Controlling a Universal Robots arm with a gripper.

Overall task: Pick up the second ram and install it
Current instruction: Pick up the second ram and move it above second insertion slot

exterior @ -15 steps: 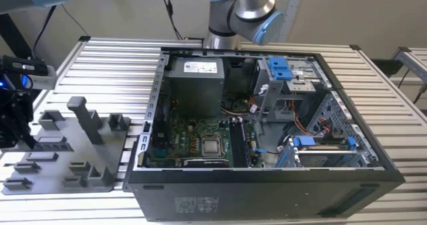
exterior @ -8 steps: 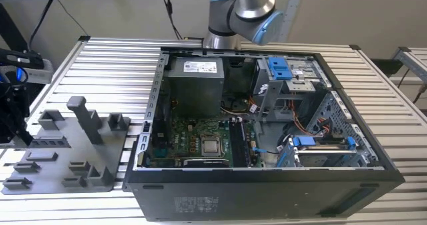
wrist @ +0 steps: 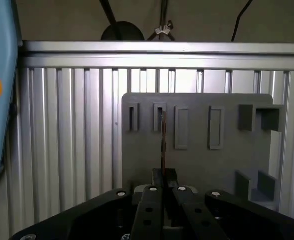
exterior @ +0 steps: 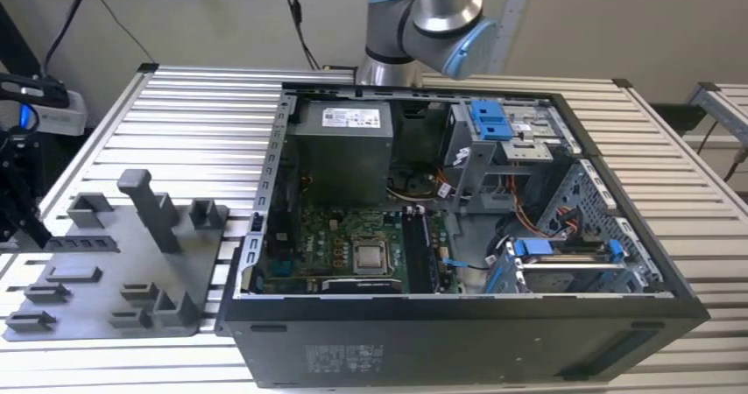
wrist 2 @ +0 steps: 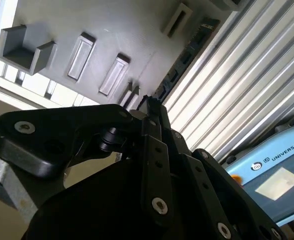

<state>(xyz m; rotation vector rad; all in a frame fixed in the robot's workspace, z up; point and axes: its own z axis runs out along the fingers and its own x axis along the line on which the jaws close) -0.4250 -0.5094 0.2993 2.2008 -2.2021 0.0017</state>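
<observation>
The second ram (wrist: 162, 142), seen edge-on in the first wrist view as a thin, dark, straight strip, juts lengthwise from between the pinched fingertips of the gripper (wrist: 164, 174), lined up with a slot of the grey tray (wrist: 196, 165) beyond it.

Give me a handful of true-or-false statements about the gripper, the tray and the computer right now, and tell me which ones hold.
1. The gripper is closed on the second ram, seen as a thin dark strip. True.
2. The computer case is closed up. False: its side is open and the motherboard is exposed.
3. The grey tray lies on the slatted metal table. True.
4. The silver CPU chip sits on the grey tray. False: it is on the motherboard inside the case.
5. The tray lies to the exterior view's right of the case. False: it is on that view's left.
</observation>
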